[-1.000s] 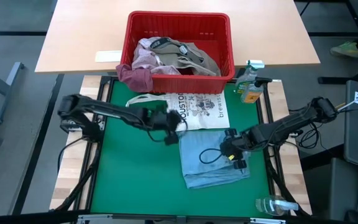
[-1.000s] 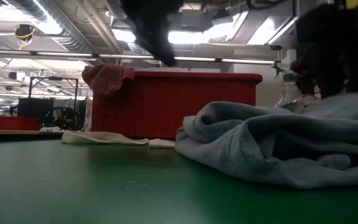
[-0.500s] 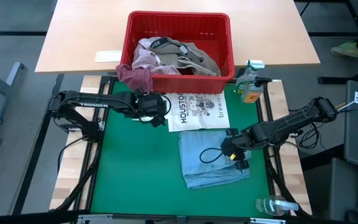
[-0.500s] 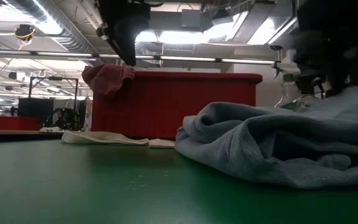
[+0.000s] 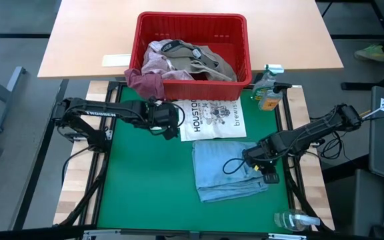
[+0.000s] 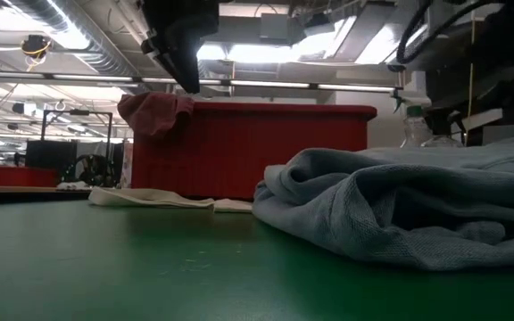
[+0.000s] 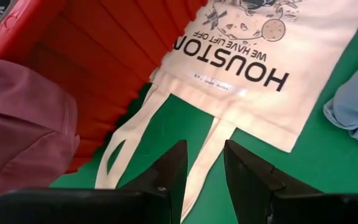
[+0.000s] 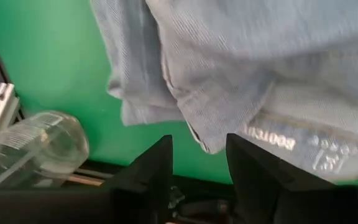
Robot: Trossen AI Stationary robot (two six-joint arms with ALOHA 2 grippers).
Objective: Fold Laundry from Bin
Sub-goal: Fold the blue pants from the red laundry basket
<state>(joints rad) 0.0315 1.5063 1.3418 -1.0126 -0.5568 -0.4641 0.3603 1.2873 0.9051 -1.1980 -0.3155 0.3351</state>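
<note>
Left gripper [image 7: 202, 163] poised above the handles of the HOUSTON tote bag [image 7: 241, 59], fingers parted with a narrow gap and nothing between them; red bin [image 7: 98, 62] wall just ahead of the tips, maroon garment [image 7: 20, 134] draped over its rim off to one side. Right gripper [image 8: 199, 163] low over the light blue garment [image 8: 241, 68], fingers likewise apart and empty, a folded hem with its label lying just beyond the tips; clear bottle [image 8: 30, 146] to one side of them, at the mat's border.

Step in hand, by the look of it: finishing the blue piece's fold. Best done by pinching a true corner or hem rather than the bunched ridge, lifting only enough to clear the cloth, then laying edge onto edge and smoothing outward.

Room: open green mat [image 5: 145, 173] on the side of the blue garment away from the right fingers; tote just beyond its far edge; spray bottle [image 5: 267, 90] and the clear bottle near the mat's rim, worth a wide berth. Remaining laundry [image 5: 189, 60] heaped in the bin.
</note>
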